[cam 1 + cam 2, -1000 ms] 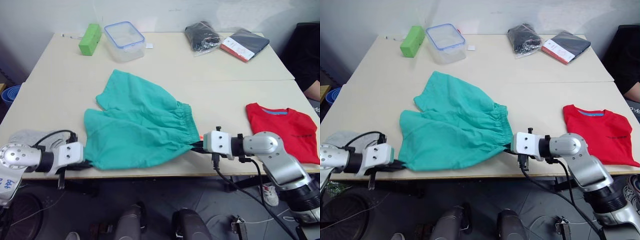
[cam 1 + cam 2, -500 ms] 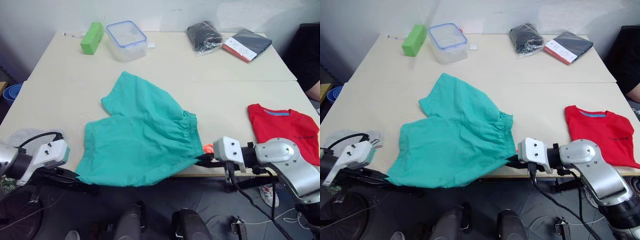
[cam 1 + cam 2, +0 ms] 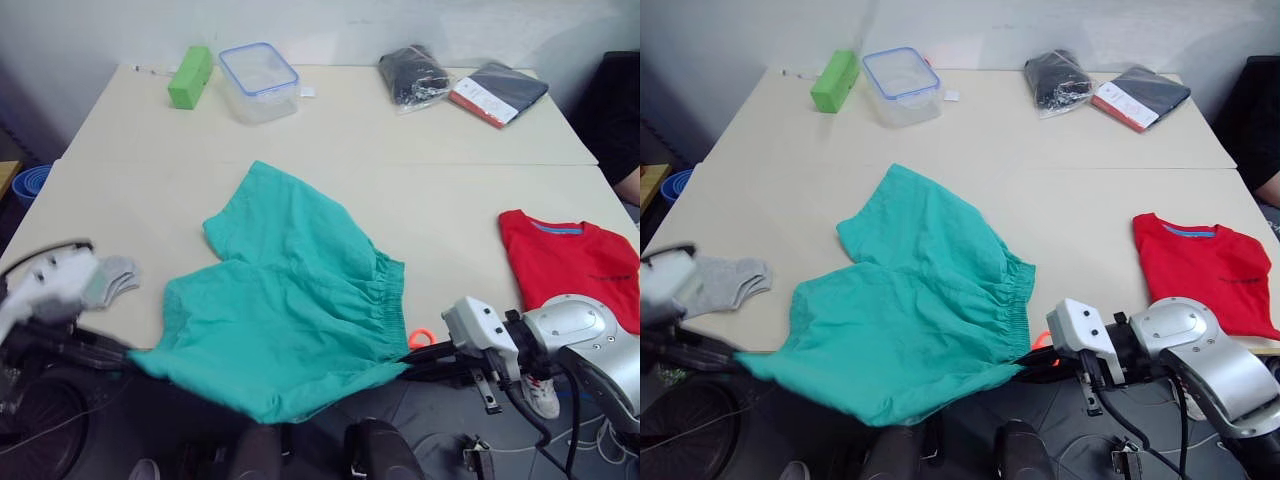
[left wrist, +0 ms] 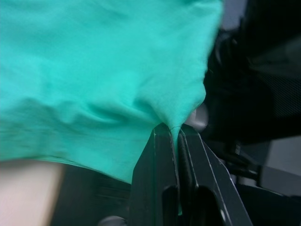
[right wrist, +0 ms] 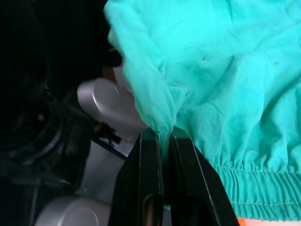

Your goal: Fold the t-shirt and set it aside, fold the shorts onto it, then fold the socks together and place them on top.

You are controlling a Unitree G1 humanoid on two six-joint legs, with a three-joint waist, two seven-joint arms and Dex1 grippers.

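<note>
1. Fingers: both pairs are pressed together on cloth. The left gripper [image 4: 175, 129] pinches a hem corner of the shorts [image 3: 290, 300]; the right gripper [image 5: 161, 135] pinches a fold of the same garment next to the gathered waistband.
2. Table [image 3: 400, 140]: pale top carrying all three garments, with clutter along the far edge.
3. Shorts: teal-green, spread across the middle of the table. The near edge hangs past the front rim, stretched between the two grippers, which sit above table level. The orange drawstring [image 3: 421, 338] loops out beside the right gripper.
4. T-shirt [image 3: 570, 265]: red, already folded, lying flat near the right end of the table, well apart from the shorts.
5. Socks [image 3: 725, 283]: light grey, lying near the left front corner, just beside the left arm.
6. Far-edge clutter: a clear lidded container [image 3: 258, 80], a green block [image 3: 190, 76], a black bagged bundle [image 3: 415, 72] and a dark packet [image 3: 498, 90], none of them touching the garments.
7. Risks, as a judgement: each grip takes only a thin pinch of fabric, so a pull could slip a corner free and drop that side to the floor. Much of the cloth is off the table, and its weight may drag the rest over the rim. The left arm moving near the socks could sweep them off.
</note>
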